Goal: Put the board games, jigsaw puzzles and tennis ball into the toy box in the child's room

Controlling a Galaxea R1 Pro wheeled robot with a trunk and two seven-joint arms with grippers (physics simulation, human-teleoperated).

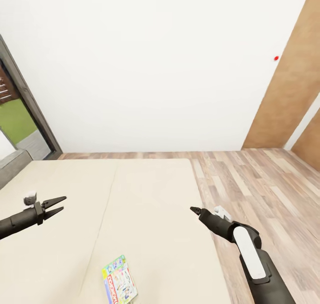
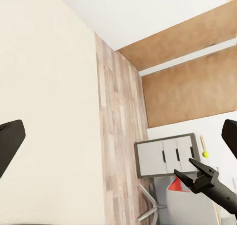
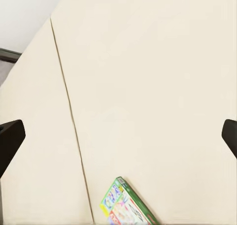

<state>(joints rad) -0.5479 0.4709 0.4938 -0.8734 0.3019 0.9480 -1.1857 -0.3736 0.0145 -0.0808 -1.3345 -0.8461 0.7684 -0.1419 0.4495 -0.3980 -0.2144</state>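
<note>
Head view: flat green-edged, multicolour board game box (image 1: 119,280) lies on the cream bed (image 1: 146,192), near its front edge, between the two arms. Left gripper (image 1: 57,206) hovers over the bed, fingers spread, empty. Right gripper (image 1: 194,211) over the bed's right edge; jaw open.

Head view: high over the bed (image 1: 146,192), facing the wall. Right wrist view: nearer, sharing its mattress seam.
</note>
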